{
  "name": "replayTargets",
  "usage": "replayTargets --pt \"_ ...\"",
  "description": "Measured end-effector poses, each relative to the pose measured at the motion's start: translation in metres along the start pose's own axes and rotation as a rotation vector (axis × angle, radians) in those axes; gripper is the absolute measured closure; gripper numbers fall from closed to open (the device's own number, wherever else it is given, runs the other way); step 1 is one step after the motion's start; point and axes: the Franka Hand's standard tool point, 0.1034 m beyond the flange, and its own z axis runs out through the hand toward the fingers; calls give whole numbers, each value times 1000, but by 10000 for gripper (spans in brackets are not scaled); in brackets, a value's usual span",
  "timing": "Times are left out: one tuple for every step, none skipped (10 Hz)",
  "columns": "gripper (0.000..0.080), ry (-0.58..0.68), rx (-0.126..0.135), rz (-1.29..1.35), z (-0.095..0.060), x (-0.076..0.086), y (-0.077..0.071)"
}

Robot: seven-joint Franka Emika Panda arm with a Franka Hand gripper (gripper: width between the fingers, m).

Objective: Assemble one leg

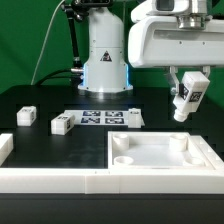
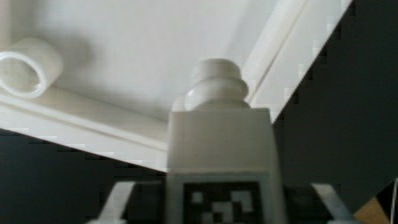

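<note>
My gripper (image 1: 188, 88) hangs at the exterior view's right, shut on one leg (image 1: 185, 101), a small white block with a tag face, held tilted in the air above the far right edge of the large white panel (image 1: 160, 152). In the wrist view the leg (image 2: 222, 150) sits between my fingers (image 2: 125, 200), its rounded screw tip pointing at the panel's edge (image 2: 160, 60). A round corner socket (image 2: 25, 70) shows off to one side of the tip. Three more legs lie on the black table: two at the left (image 1: 27, 116) (image 1: 62, 124) and one near the middle (image 1: 133, 117).
The marker board (image 1: 100, 118) lies flat behind the panel, between the loose legs. A low white fence (image 1: 50, 181) runs along the table's front and up its left side. The arm's base (image 1: 104, 60) stands at the back centre.
</note>
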Motion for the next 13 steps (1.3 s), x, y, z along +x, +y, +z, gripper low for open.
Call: replayTargets --pt "514 20 -6 -2 1 4 4" --pt "514 9 -4 -2 3 7 5" --pt "514 21 -6 -3 4 14 6" --pt "514 131 -26 -11 7 24 8" --pt "514 246 -52 -31 15 26 12" --pt "514 329 -68 -37 23 24 17" --pt "514 302 -61 -27 32 15 19" --pt "514 292 -60 -26 34 14 20" --pt "514 274 -56 -26 36 12 19" --pt "514 273 -56 -25 36 12 19" --pt "514 270 -56 -27 37 11 19" --pt "514 260 -54 -31 40 9 19" --pt "514 256 -48 -36 42 10 14"
